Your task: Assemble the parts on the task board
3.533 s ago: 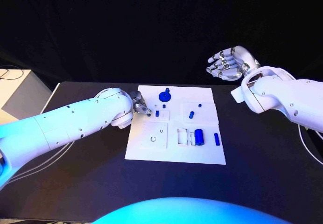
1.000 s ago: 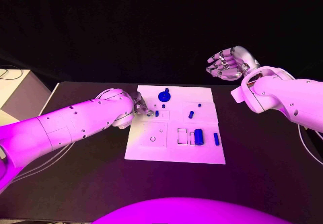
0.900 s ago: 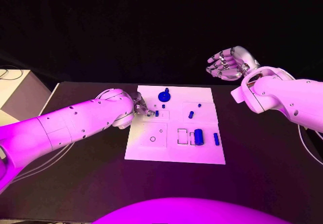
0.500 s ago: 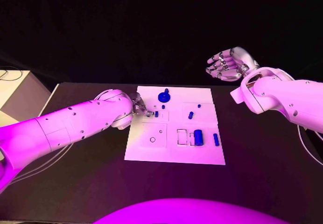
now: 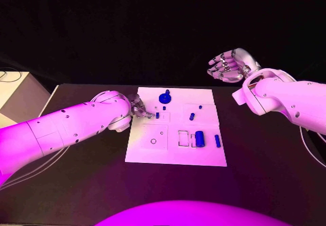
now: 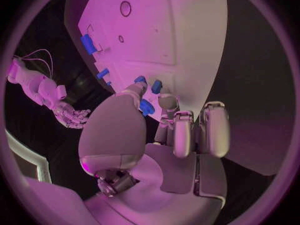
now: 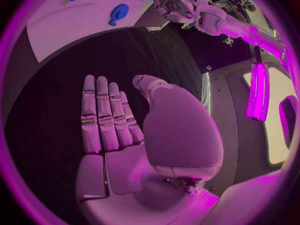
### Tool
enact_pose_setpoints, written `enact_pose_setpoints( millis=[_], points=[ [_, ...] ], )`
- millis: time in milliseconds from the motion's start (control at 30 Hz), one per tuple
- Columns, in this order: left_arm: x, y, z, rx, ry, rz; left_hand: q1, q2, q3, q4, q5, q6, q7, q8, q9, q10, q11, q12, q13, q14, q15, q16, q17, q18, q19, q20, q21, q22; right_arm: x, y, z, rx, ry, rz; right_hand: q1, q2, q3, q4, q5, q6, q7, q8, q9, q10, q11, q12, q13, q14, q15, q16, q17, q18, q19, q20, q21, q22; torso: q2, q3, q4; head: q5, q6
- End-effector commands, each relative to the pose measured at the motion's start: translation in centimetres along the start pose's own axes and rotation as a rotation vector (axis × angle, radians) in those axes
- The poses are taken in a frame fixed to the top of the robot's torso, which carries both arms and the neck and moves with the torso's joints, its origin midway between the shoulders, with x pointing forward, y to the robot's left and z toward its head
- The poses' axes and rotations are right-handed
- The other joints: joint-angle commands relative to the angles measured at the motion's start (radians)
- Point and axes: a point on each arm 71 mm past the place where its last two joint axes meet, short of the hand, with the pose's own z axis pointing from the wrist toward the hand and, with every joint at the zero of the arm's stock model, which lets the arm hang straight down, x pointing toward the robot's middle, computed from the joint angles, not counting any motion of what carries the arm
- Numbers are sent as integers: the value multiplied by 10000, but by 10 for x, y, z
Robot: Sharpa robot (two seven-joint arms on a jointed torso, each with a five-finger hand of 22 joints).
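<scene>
The white task board (image 5: 176,153) lies mid-table. On it are a round blue knob (image 5: 165,97), a large blue cylinder (image 5: 199,138), a slim peg (image 5: 217,139) beside it and a short peg (image 5: 193,115). My left hand (image 5: 139,107) hovers at the board's left edge. In the left wrist view its thumb and a finger hover empty above a small blue peg (image 6: 146,106) on the board (image 6: 175,30), the other fingers curled in. My right hand (image 5: 230,66) is raised beyond the board's far right corner, its fingers (image 7: 103,117) straight and holding nothing.
A white box (image 5: 13,89) stands off the table's left edge. The board carries an outlined rectangular slot (image 5: 184,137) and a small ring hole (image 5: 153,140). Black table (image 5: 272,165) surrounds the board on all sides.
The left arm has edged slightly at the board's left edge, still over the same small peg. The right hand stays raised and the other parts lie as before.
</scene>
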Motion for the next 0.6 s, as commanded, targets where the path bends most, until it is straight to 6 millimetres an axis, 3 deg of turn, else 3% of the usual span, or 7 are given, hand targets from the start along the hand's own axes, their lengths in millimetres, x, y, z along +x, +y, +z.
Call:
enact_pose_setpoints(
  millis=[33,233,433,467,533,600],
  points=[
    [2,-3,-3,340,328,-376,151,27,-157,1,20,-501,249,-302,-247,-475,206,-411,-602,1049,219,37,2622,4,-99,146,-91,-25,1,0,0,-111,136,3,-114,6,-13,-52,40,-38,92,-67,-13,-36,48,-36,-15,-65,38,-55,-14,54,-78,-2,-51,-18,-9,-4,20,-12,2],
    [-2,-2,-7,558,258,-883,109,83,-424,10,-39,-884,405,-404,-442,-572,349,-395,-706,1042,354,25,2603,13,-115,290,-107,-41,1,0,-1,-99,144,10,-114,8,-15,-57,41,-45,97,-74,-15,-46,54,-40,-28,-77,45,-70,-23,54,-94,4,-52,-37,0,1,5,8,24],
    [-12,-2,-12,1269,-138,-1785,133,287,-909,11,-337,-1260,534,-393,-678,-903,477,-545,-1087,950,475,-118,2372,96,-331,416,-304,-384,1,-1,-1,-81,125,10,-114,8,-15,-57,41,-45,97,-74,-15,-46,54,-40,-28,-77,45,-70,-23,54,-94,4,-52,-37,5,7,5,-18,48],
    [-15,-3,-13,1497,-249,-1935,208,368,-1041,21,-336,-1359,580,-329,-732,-1256,524,-817,-1503,796,515,-346,2019,169,-545,461,-501,-710,0,-1,-1,-75,121,9,-114,8,-15,-57,41,-45,97,-74,-15,-46,54,-40,-28,-77,45,-70,-23,54,-94,4,-52,-37,8,3,9,-34,46],
    [-20,-5,-14,2027,-532,-2226,347,476,-1183,12,-316,-1571,658,-292,-850,-1562,595,-951,-1683,618,583,-583,1661,283,-890,516,-827,-1228,0,-2,-2,-64,110,7,-115,9,-17,-59,42,-47,99,-78,-15,-50,56,-41,-34,-82,47,-76,-27,54,-101,8,-52,-47,3,0,16,-40,54],
    [-26,-10,-15,2774,-906,-2549,615,642,-1278,12,-291,-1748,783,-115,-1050,-2227,728,-1221,-1926,79,700,-1233,741,533,-1703,641,-1652,-2432,0,-2,-2,-62,105,8,-115,9,-17,-59,42,-47,99,-78,-15,-50,56,-41,-34,-82,47,-76,-27,54,-101,8,-52,-47,1,19,11,-34,68]
  ],
)
